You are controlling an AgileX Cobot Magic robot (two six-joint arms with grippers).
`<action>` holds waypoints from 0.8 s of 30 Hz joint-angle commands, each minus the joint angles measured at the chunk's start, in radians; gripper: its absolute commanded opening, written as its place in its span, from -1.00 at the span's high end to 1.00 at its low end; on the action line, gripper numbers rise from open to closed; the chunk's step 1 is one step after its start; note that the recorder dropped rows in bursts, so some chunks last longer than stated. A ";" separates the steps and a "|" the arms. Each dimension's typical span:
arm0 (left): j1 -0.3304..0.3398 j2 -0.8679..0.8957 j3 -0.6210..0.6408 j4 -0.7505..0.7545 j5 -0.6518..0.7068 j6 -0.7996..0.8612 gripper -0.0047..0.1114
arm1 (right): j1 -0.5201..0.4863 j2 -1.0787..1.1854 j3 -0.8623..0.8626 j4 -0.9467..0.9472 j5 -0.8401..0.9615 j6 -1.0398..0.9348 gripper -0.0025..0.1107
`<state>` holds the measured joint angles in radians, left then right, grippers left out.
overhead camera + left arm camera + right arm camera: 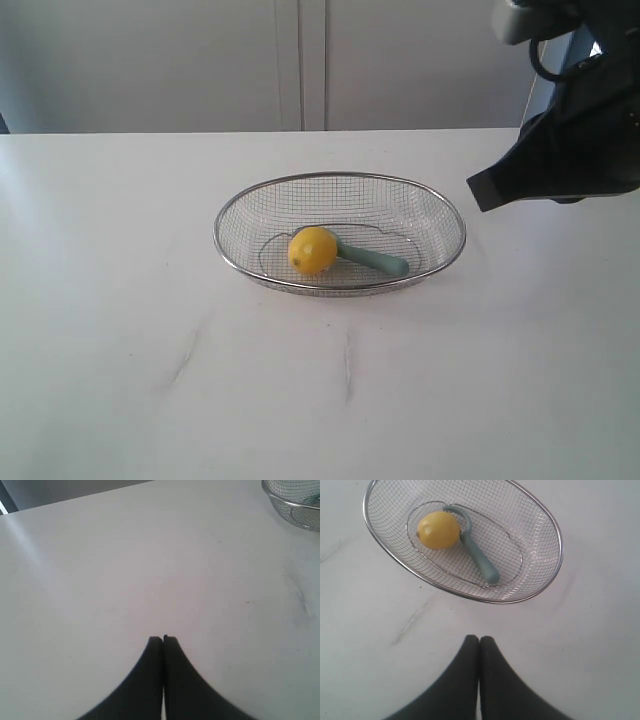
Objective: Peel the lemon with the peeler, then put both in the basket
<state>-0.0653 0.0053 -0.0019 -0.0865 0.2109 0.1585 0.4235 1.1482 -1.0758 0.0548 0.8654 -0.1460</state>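
The wire-mesh basket (pixel 440 215) (pixel 547 525) (pixel 280 502) stands in the middle of the white table. Inside it lies the yellow lemon (pixel 312 250) (pixel 438 530), and the peeler (pixel 375 260) (pixel 480 560) with its teal handle rests right beside it, its curved head hooked round the lemon. My right gripper (pixel 478 194) (pixel 479 639) hangs above the table to the right of the basket, shut and empty. My left gripper (pixel 162 639) is shut and empty over bare table, away from the basket; it does not show in the exterior view.
Faint grey streaks (pixel 348 365) mark the table in front of the basket. A pale wall with cabinet seams (pixel 300 65) runs behind the table's far edge. The right arm's dark body (pixel 575 150) fills the upper right of the exterior view.
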 commanded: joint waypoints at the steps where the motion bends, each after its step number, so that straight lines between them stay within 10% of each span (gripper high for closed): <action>1: 0.005 -0.005 0.002 -0.002 -0.002 -0.001 0.91 | -0.005 -0.009 0.003 0.001 -0.003 -0.007 0.96; 13: 0.005 -0.005 0.002 -0.002 -0.002 -0.001 0.91 | -0.014 -0.247 0.003 0.001 0.000 -0.007 0.96; 24: 0.005 -0.005 0.002 -0.002 -0.002 -0.001 0.91 | -0.324 -0.781 0.003 0.017 0.000 -0.007 0.96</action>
<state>-0.0653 0.0053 -0.0019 -0.0865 0.2109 0.1585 0.1309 0.4531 -1.0758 0.0685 0.8636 -0.1460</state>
